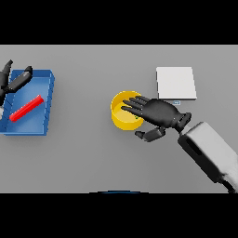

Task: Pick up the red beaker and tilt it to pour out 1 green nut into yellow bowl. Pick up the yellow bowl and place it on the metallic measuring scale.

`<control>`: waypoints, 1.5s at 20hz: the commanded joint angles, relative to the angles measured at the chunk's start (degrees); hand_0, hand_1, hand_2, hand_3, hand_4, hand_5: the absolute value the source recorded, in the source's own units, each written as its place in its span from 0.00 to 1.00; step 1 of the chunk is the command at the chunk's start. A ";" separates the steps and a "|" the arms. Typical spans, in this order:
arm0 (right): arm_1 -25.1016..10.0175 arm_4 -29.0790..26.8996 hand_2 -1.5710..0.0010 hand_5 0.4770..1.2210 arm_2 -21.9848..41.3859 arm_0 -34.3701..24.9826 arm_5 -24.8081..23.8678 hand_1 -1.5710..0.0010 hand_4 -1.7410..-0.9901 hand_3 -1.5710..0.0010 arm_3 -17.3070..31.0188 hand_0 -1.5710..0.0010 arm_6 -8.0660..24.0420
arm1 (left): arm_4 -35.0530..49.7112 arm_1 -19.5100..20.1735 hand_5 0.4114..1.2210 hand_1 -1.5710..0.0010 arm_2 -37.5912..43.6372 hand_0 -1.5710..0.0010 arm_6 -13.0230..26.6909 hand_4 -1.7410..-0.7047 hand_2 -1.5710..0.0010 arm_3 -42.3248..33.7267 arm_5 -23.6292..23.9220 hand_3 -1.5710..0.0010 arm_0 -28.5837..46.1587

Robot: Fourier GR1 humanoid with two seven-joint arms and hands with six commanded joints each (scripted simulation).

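From my seat I see my right hand (155,113) reaching in from the lower right, palm down over the yellow bowl (122,116). Its fingers are straight and spread across the bowl's right half, while the thumb hangs below, just outside the bowl's lower right rim. I cannot tell whether the fingers touch the rim or hover above it. The hand covers much of the bowl's inside; a small green speck shows near the fingers, too small for me to call.

The bowl sits near the middle of the grey table (83,158). Up and to its right lies the metallic measuring scale (175,82), a pale square plate, apart from the bowl with a strip of bare table between them. The scale's lower edge is close to my right wrist.

Far to the left is a blue tray (46,100), its left side cut off by the view's edge. In it lies the red beaker (26,108), on its side and slanted. My left hand (15,80) shows at the tray's upper left corner, partly cut off; its fingers look loosely extended, holding nothing.

Wide open table lies between tray and bowl, and all along the near edge.
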 commanded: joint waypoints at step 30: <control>4.85 5.69 0.22 0.94 9.44 -13.04 7.83 0.12 0.09 0.29 17.48 0.11 -0.91 | 1.70 2.25 0.35 1.00 1.70 1.00 -1.80 0.98 1.00 -1.73 -0.42 1.00 1.49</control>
